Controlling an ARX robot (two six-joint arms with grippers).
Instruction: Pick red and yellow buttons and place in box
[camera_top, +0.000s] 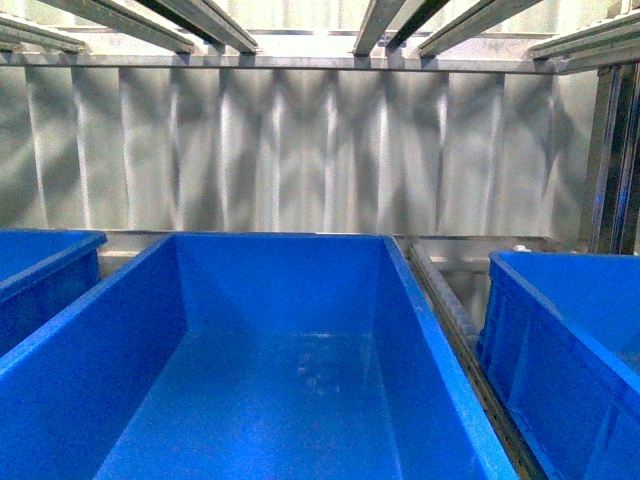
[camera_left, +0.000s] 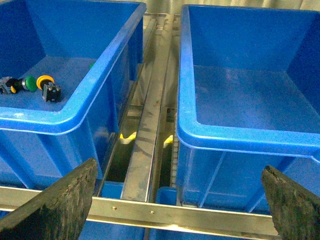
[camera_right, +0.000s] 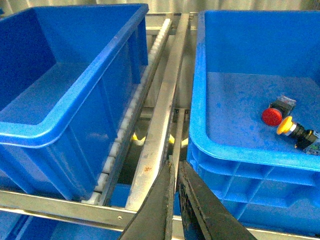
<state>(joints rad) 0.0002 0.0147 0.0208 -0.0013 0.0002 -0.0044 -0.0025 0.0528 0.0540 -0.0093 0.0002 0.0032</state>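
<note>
Two yellow buttons (camera_left: 46, 79), one red (camera_right: 271, 116)

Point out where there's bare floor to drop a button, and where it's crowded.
The middle box has a fully bare floor, wall to wall. In the right bin, the far floor is free; the red button and yellow button crowd its near side. The left bin is crowded around its green button.
</note>
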